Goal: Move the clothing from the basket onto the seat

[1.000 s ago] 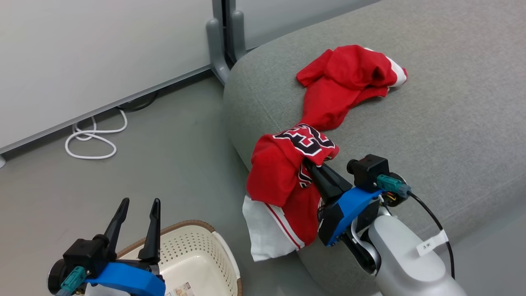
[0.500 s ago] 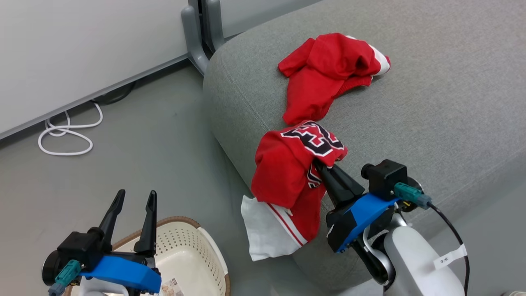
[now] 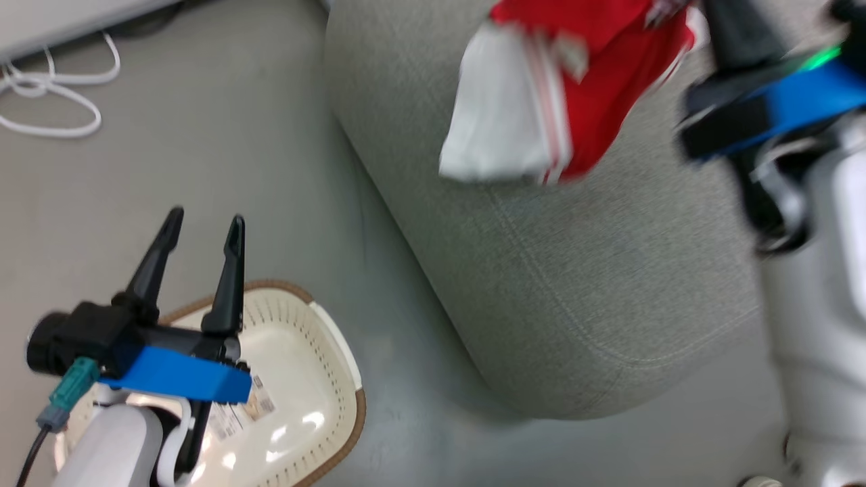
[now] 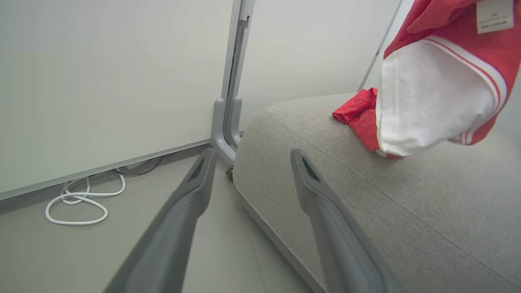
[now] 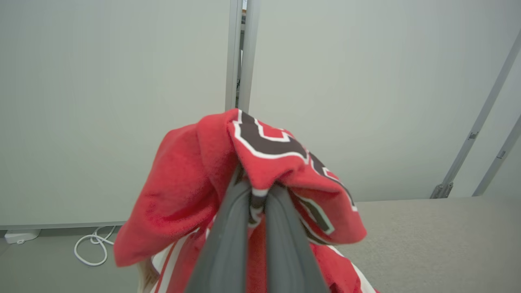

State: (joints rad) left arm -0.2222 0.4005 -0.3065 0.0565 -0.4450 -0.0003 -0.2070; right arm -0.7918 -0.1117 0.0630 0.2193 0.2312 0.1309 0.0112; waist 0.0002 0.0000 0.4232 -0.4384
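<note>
Clothing counts two red garments, with one basket and one seat. The plain garment [image 4: 358, 116] lies on the grey seat [image 3: 575, 284]. The lettered garment [image 5: 260, 158], white-trimmed, now hangs higher over the seat, pinched in the right gripper [image 5: 257, 191]. The left gripper [image 3: 204, 218] is spread above the cream basket [image 3: 318, 365].

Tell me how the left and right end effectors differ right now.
The left end effector is open and empty; the right end effector is shut on the lettered red jersey. The left sits near the basket; the right is over the seat. Both have dark fingers.
</note>
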